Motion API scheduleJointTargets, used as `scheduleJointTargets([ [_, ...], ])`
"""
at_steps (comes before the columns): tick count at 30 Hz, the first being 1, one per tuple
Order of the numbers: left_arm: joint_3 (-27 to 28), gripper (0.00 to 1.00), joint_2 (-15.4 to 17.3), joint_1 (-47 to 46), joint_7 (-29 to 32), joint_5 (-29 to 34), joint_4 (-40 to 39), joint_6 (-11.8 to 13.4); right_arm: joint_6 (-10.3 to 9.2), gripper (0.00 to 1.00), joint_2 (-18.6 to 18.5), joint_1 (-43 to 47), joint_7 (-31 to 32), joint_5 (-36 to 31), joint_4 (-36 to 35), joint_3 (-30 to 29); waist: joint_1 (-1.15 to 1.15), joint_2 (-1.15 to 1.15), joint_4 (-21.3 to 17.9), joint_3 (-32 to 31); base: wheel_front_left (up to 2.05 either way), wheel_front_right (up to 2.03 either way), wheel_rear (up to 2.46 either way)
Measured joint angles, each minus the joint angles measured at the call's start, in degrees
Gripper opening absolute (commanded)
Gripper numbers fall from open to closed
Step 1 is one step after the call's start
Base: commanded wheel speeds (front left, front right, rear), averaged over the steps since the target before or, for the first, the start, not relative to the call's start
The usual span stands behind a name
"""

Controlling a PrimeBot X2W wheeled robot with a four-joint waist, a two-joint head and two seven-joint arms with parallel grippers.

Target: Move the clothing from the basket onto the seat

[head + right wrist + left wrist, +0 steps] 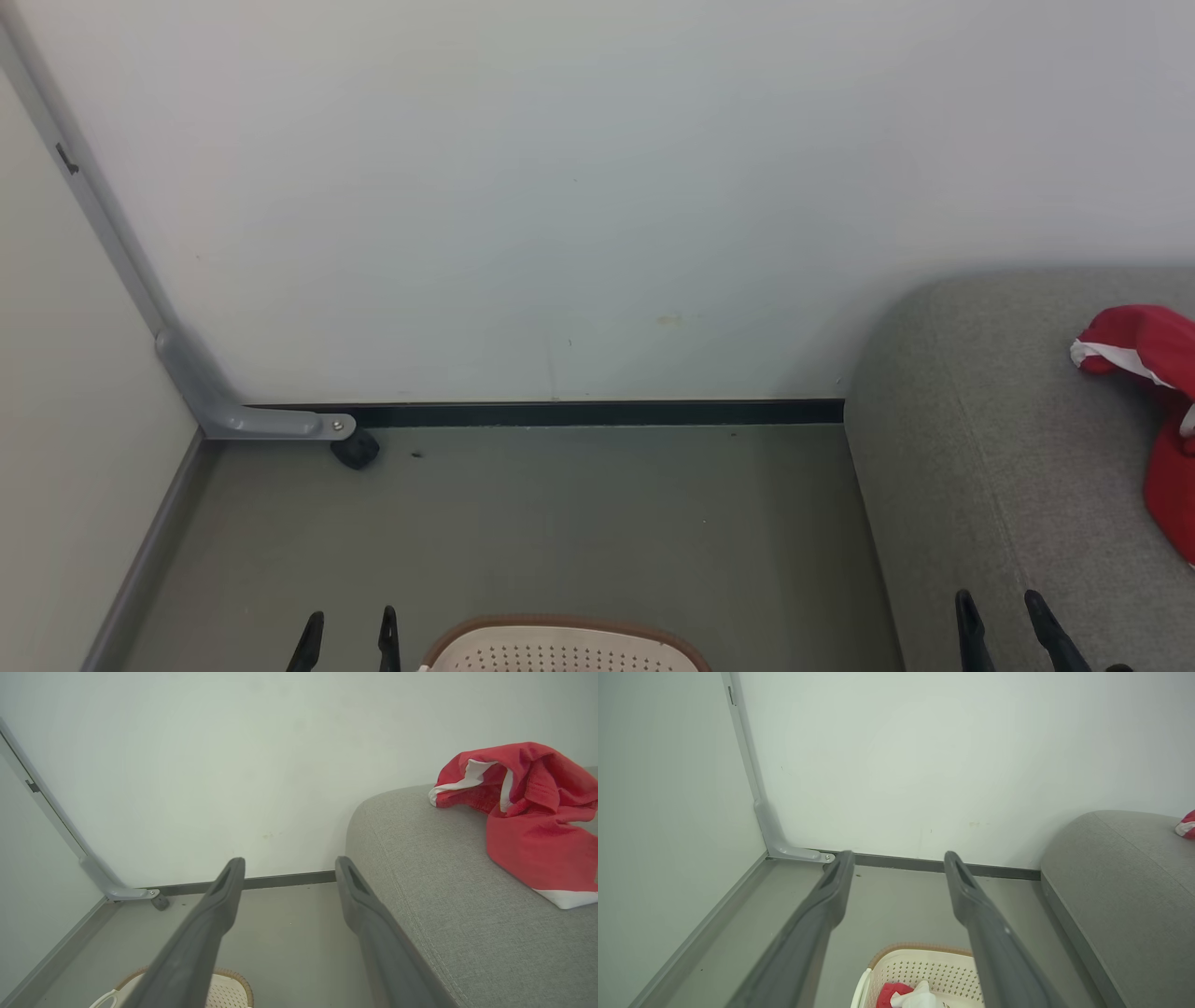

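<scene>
In the corner of a pale-walled room, the left gripper [353, 618] hovers over the grey floor [597, 523] just left of the basket [560, 623]. Its two dark fingers are spread wide with nothing between them. The right gripper [997, 599] hangs at the near left edge of the sofa [980, 448], its fingers likewise spread wide and holding nothing.

The cream basket, with its brown rim, sits on the floor at the near edge of the scene, between the two grippers and left of the sofa. The left wrist view shows a bundle of red and white cloth [901, 995] lying inside it. A red garment [1144, 345] with white trim lies crumpled on top of the sofa at far right, well apart from either gripper.

The sofa's far end meets the white wall [597, 187]. In the far left corner a grey metal bracket [261, 422] runs down the wall to the floor, with a small black wheel [356, 450] beside its end. A dark skirting strip [597, 413] runs along the foot of the wall to the sofa.
</scene>
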Motion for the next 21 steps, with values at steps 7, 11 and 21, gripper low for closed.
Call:
scheduleJointTargets([
  [7, 0.08, 1.00, -0.47, 0.01, 0.36, 0.26, 0.77, 0.00, -0.07, 1.00, -0.02, 0.00, 0.71, 0.01, -1.22, 0.01, 0.00, 0.00, 0.09, 0.34, 0.00, 0.00, 0.00],
  [11, -0.09, 1.00, -0.91, 0.05, 0.53, 0.25, 1.33, 0.00, -0.31, 1.00, -0.18, -0.02, 0.99, -0.02, -2.88, 0.18, 0.00, 0.00, 0.00, 0.79, 0.00, 0.00, 0.00],
  [21, -4.48, 1.00, -1.97, -0.65, 2.60, 0.87, 5.89, -0.13, -1.05, 1.00, -1.24, -0.32, 2.15, -0.93, -8.03, 0.22, 0.00, 0.00, -0.48, 4.31, 0.00, 0.00, 0.00],
])
